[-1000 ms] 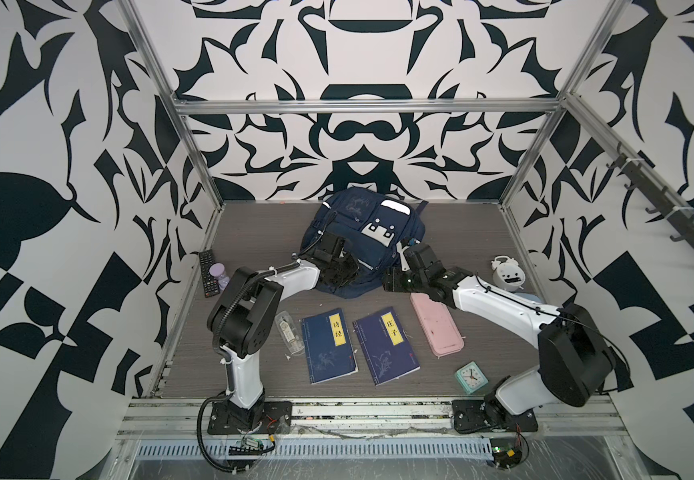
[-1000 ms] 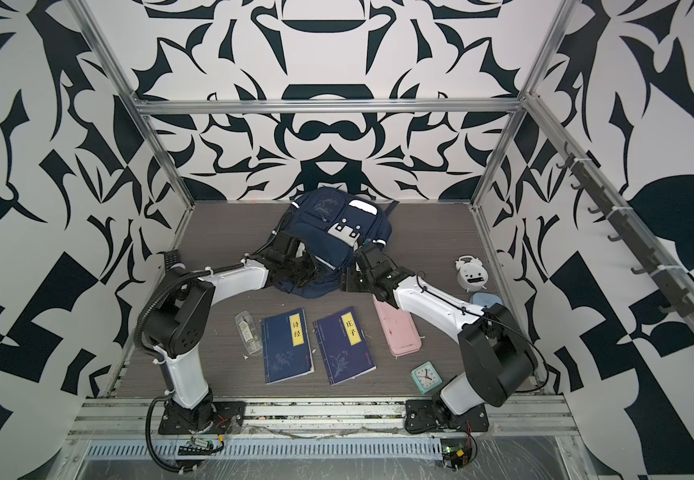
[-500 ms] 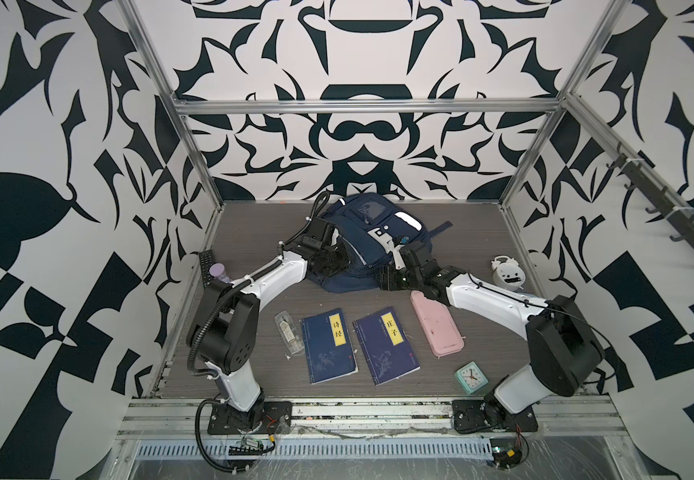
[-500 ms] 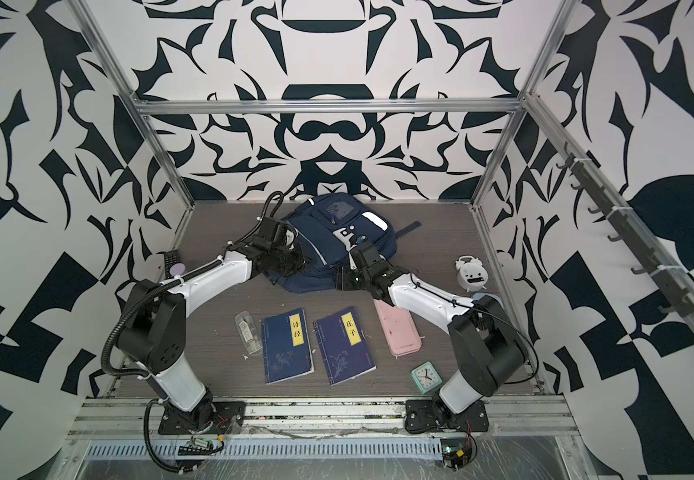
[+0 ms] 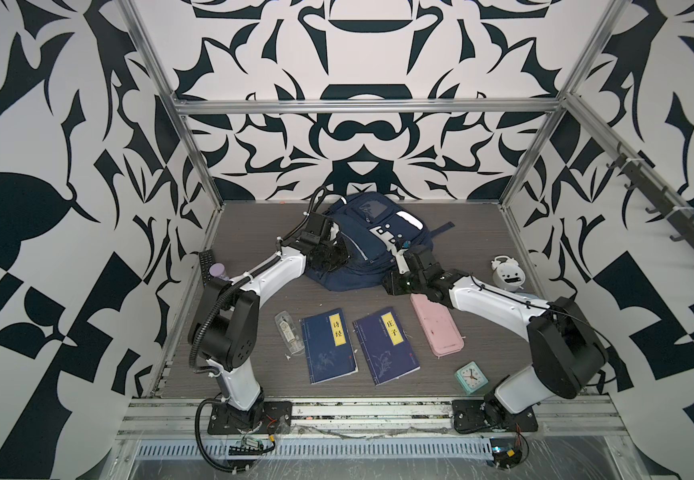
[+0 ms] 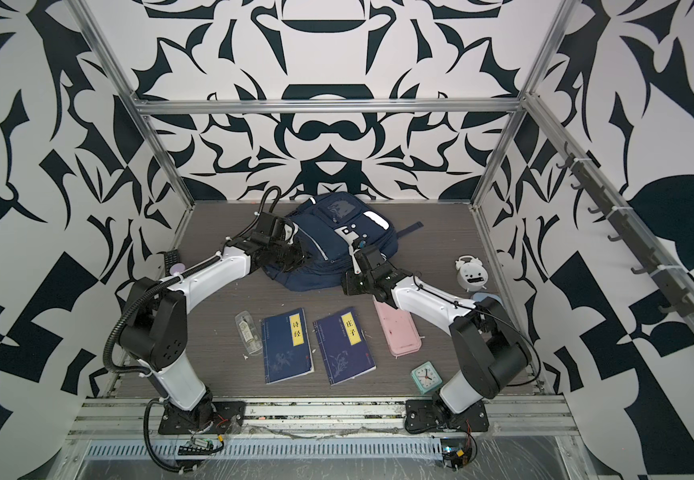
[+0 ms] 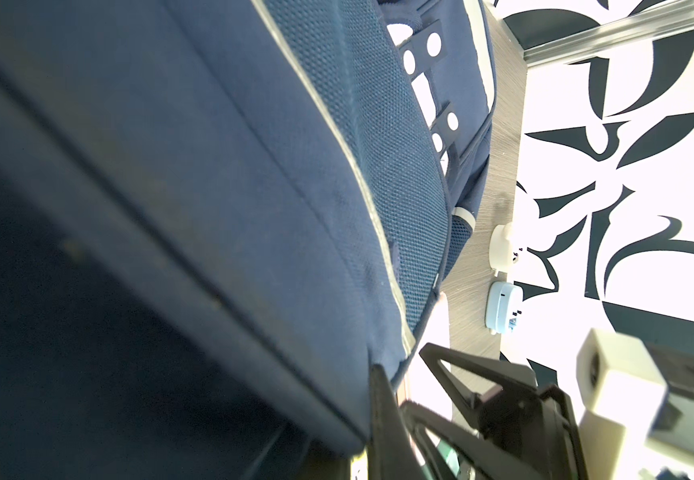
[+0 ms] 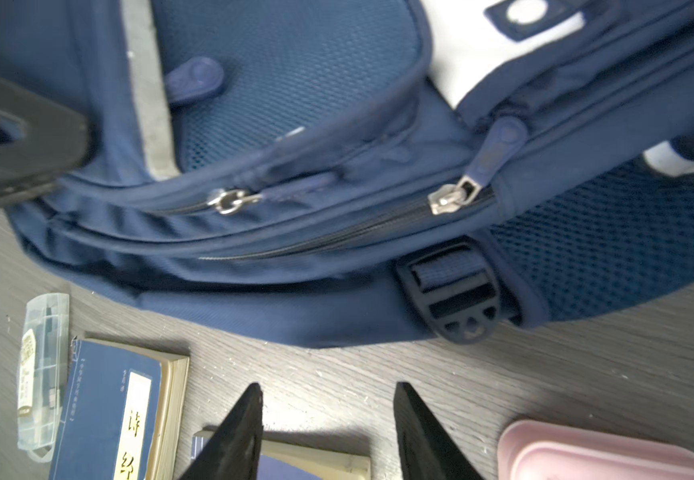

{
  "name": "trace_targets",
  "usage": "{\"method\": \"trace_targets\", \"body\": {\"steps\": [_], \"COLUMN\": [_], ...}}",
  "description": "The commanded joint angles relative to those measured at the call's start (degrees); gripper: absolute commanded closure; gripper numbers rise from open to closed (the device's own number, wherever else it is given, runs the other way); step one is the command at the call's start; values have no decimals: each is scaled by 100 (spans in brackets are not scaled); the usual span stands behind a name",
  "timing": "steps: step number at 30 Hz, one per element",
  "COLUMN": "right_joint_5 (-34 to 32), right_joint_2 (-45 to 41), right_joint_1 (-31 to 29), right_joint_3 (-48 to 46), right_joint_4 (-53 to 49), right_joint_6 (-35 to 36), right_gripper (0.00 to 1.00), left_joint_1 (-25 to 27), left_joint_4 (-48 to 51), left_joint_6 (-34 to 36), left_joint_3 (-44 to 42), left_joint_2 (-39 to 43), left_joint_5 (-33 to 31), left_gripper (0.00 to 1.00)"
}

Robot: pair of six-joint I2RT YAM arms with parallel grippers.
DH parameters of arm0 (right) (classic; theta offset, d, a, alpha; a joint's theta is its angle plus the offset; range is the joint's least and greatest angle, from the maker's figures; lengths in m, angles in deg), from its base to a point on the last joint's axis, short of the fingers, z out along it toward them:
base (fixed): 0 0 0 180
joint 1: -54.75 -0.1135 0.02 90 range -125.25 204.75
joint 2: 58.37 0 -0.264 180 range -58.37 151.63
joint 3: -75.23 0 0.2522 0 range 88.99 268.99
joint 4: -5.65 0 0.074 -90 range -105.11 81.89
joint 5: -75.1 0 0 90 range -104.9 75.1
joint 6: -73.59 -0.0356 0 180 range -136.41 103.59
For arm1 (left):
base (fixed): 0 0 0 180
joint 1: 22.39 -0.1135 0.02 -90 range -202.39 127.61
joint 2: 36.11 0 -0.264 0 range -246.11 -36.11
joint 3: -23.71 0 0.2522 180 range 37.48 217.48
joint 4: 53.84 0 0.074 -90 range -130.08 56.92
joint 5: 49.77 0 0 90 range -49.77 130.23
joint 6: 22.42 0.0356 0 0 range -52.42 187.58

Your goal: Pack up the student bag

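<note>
The student bag (image 5: pixel 372 249) (image 6: pixel 333 245) is a navy backpack lying at the back middle of the table, front pockets up. My left gripper (image 5: pixel 334 258) (image 6: pixel 293 259) (image 7: pixel 380 376) is shut on the fabric of its left edge. In the left wrist view the bag (image 7: pixel 212 208) fills most of the frame. My right gripper (image 5: pixel 393 277) (image 6: pixel 353 277) (image 8: pixel 328 399) hangs open over bare table just off the bag's near right edge. Nothing is between its fingers. The right wrist view shows closed zippers (image 8: pixel 447 203) and a strap buckle (image 8: pixel 453 291).
Two dark blue books (image 5: pixel 328 349) (image 5: pixel 385 347) lie in front of the bag, with a clear plastic case (image 5: pixel 289 332) left of them and a pink pencil case (image 5: pixel 437 326) on the right. A small teal clock (image 5: pixel 472 376) and a white alarm clock (image 5: pixel 507 274) stand right. A remote (image 5: pixel 206 264) lies far left.
The bag has shifted and turned slightly in the left gripper's hold; a strap now sticks out on its right. The right gripper's jaws have narrowed and now sit at the bag's near edge.
</note>
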Motion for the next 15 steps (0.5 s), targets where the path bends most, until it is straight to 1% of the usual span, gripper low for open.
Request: {"method": "trace_targets", "body": {"steps": [1,10,15], "right_joint_5": [-80,-133,-210], "right_joint_2": [5,283,335], "right_joint_1": [58,117,142], "right_joint_3": [-36,-49,-80], "right_joint_4": [187,228,263], "right_joint_6": [85,293,438], "right_gripper": [48,49,45], "left_joint_1": [-85,-177,-176], "left_joint_4": [-201,-185,-139], "left_joint_6": [76,13,-7], "left_joint_3": [387,443,517], "left_joint_2": [240,286,205], "left_joint_5": [233,276,351], "left_gripper": [100,100,100]}}
